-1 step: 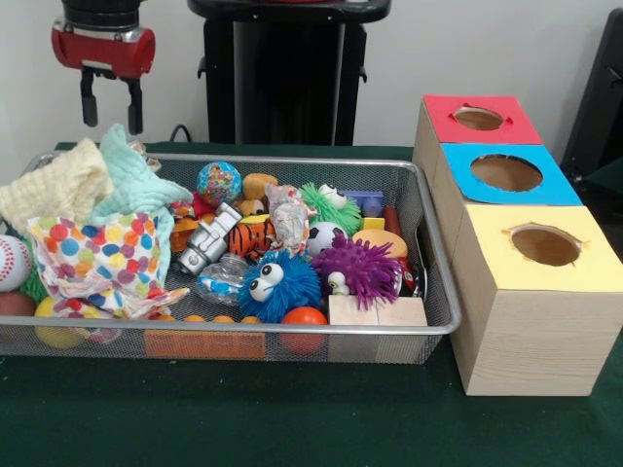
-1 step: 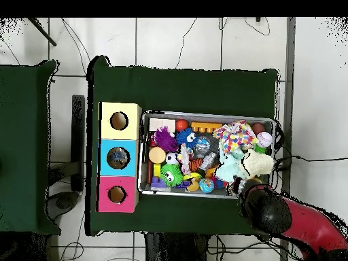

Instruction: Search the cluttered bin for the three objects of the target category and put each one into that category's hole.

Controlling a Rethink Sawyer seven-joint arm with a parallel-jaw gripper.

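While raised above the bin's far left corner, arm: red and black, hanging straight down in the front view; reaching in from the lower right in the overhead view.
Gripper (image 1: 111, 109): fingers pointing down, spread apart, holding nothing; clear of the bin's contents, just above the cloths. In the overhead view, seen as a dark mass (image 2: 246, 189) at the bin's lower right rim.
Mesh bin (image 1: 440, 292): silver wire, on the green table (image 1: 292, 418), packed full.
Cloths: pale yellow cloth (image 1: 54, 185) and mint green cloth (image 1: 131, 180) bunched directly beneath the fingers; polka-dot cloth (image 1: 97, 255) draped in front of them.
Baseball (image 1: 12, 261): at the bin's left edge, well below and left of the gripper.
Middle clutter: silver toy (image 1: 207, 238), glittery ball (image 1: 218, 182), tiger-striped toy (image 1: 255, 236), small soccer ball (image 1: 324, 236), all right of the gripper and apart from it.
Fuzzy toys: blue one with eyes (image 1: 277, 284), green one (image 1: 331, 206), purple one (image 1: 358, 268); orange ball (image 1: 305, 319) at the near wall.
Wooden blocks (image 1: 377, 310): in the bin's near right corner.
Target objects: category cannot be told.
Sorting boxes: three wooden boxes just right of the bin, each with a round hole; red-topped (image 1: 479, 119) farthest, blue-topped (image 1: 506, 173) in the middle, yellow-topped (image 1: 545, 245) nearest; all well apart from the gripper.
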